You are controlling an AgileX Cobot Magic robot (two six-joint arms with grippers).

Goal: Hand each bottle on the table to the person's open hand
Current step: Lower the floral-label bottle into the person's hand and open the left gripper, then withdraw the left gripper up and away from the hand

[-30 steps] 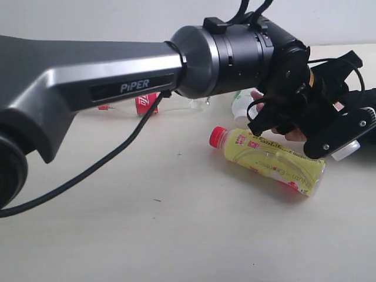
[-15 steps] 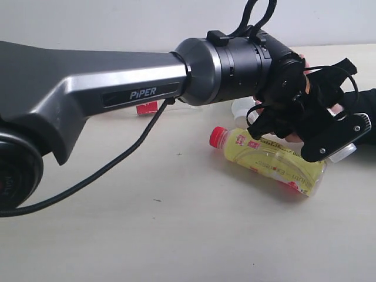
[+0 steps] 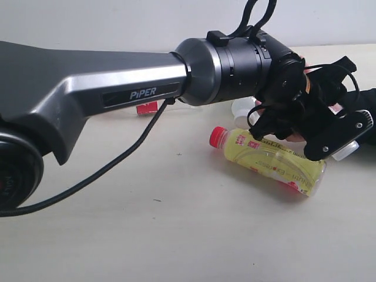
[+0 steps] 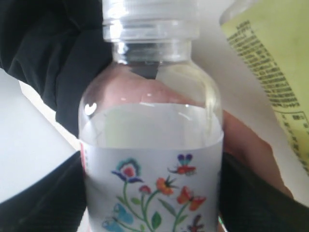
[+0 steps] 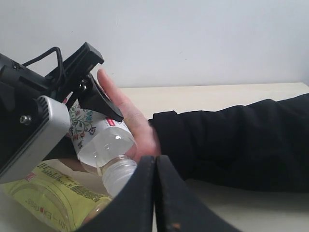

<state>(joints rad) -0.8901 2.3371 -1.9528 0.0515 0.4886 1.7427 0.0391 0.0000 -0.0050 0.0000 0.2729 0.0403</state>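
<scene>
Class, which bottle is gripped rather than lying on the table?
The floral-labelled bottle, held in a person's hand; the yellow bottle lies on its side.

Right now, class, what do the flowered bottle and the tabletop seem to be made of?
The flowered bottle: likely clear, glossy plastic; its upper part is see-through with bright glints. The tabletop: pale, matte, possibly wood or laminate; faint grain shows, but the look leaves it open.

Soft, even light is seen throughout; only a faint shadow is cast beneath the yellow bottle [image 3: 267,161] on the table [image 3: 176,235]. Small glints are caught on the floral bottle [image 4: 149,145], rendered slightly soft at close range.
</scene>
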